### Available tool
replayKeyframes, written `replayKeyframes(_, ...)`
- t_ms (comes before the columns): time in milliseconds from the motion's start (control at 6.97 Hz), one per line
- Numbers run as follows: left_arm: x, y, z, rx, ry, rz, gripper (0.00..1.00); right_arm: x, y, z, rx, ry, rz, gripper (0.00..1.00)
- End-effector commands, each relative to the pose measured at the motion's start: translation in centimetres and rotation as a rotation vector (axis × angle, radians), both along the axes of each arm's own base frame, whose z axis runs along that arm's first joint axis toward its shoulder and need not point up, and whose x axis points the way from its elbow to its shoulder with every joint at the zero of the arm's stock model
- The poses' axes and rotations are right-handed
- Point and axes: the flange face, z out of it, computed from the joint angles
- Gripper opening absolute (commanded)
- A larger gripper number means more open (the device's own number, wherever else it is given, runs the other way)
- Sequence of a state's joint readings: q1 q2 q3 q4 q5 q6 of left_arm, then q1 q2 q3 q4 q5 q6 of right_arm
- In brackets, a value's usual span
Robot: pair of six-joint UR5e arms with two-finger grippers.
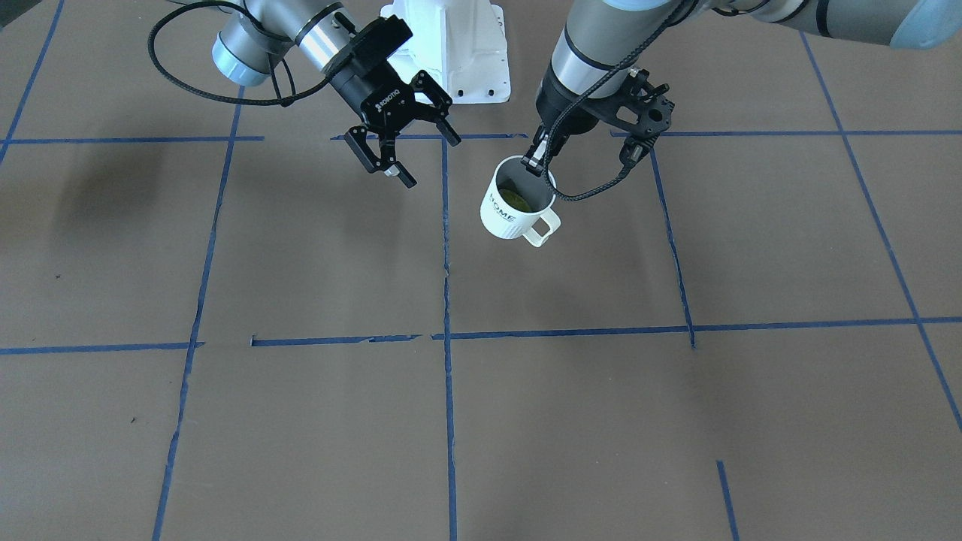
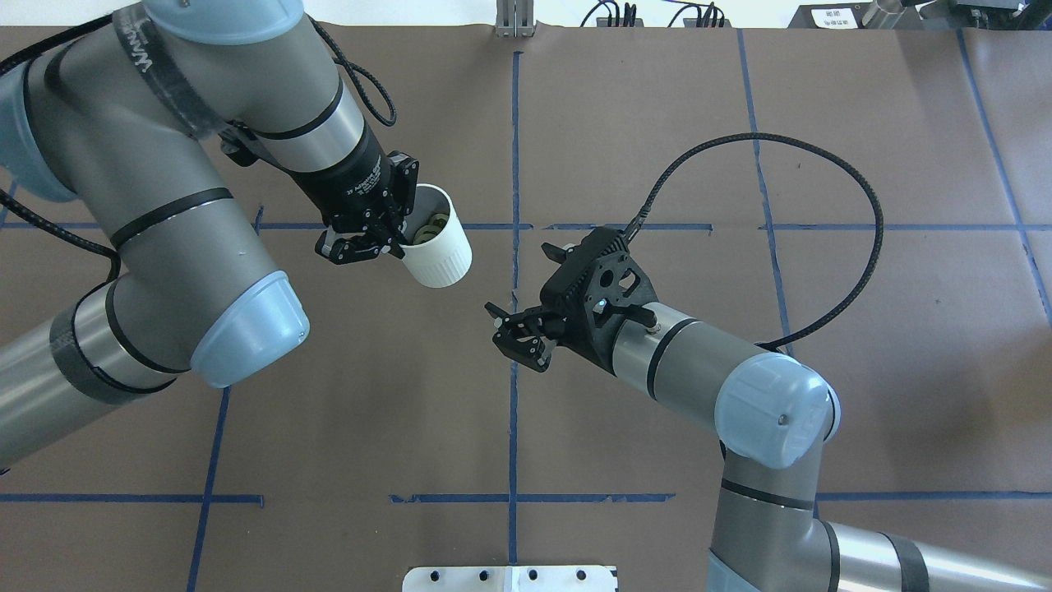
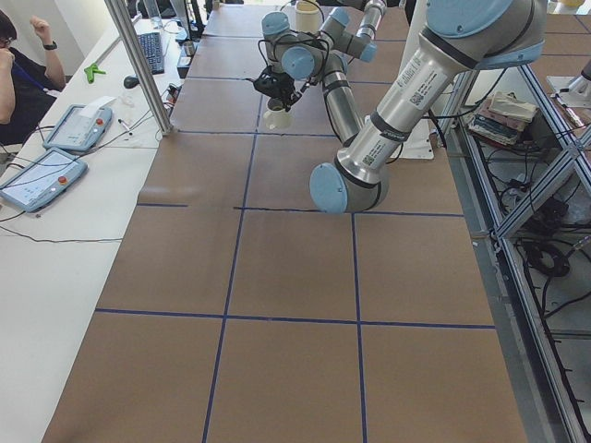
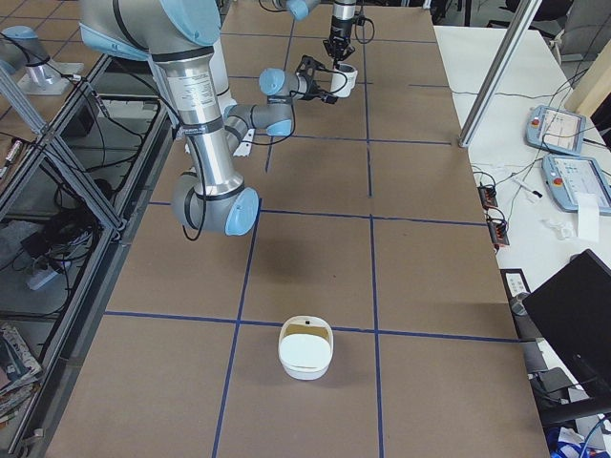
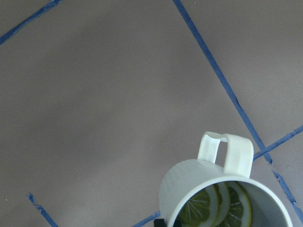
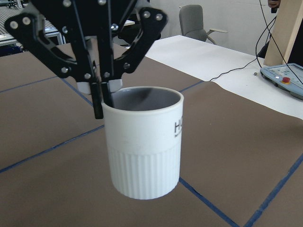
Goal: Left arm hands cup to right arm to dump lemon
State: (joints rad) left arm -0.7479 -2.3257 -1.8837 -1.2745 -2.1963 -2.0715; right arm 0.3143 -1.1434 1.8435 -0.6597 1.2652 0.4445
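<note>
My left gripper (image 1: 535, 165) is shut on the near rim of the cup (image 1: 515, 209), one finger inside and one outside, and holds it off the table, slightly tilted. The cup is white with black "HOME" lettering and its cream handle (image 1: 543, 228) points away from the robot. Lemon slices (image 1: 517, 197) lie inside it and also show in the left wrist view (image 5: 221, 210). My right gripper (image 1: 430, 161) is open and empty, a short way from the cup, level with it and facing it. The right wrist view shows the cup (image 6: 144, 151) close ahead with the left fingers (image 6: 98, 101) on its rim.
Brown table (image 2: 657, 123) with a blue tape grid. A white bowl-like container (image 4: 305, 348) stands far off towards the table's right end. The white robot base (image 1: 451, 52) is behind the grippers. A side table with teach pendants (image 4: 558, 129) and an operator (image 3: 18, 74) lie beyond the far edge.
</note>
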Motion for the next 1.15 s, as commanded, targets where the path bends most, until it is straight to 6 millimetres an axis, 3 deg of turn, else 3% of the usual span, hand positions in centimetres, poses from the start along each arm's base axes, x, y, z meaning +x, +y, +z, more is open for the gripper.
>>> replayKeyframes(0, 1.2, 1.3, -2.0, -0.016, 0.025, 0.000, 0.00, -0.9, 1.3, 0.1, 0.010, 0.010, 0.005, 1.00)
replayKeyframes(287, 2.4, 3.1, -3.2, -0.015, 0.042, 0.028, 0.00, -1.1, 1.3, -0.2, 0.010, 0.004, 0.008, 1.00)
replayKeyframes(1004, 2.6, 5.6, -5.7, -0.011, 0.091, 0.049, 0.00, -1.0, 1.2, -0.2, 0.009, 0.003, 0.011, 1.00)
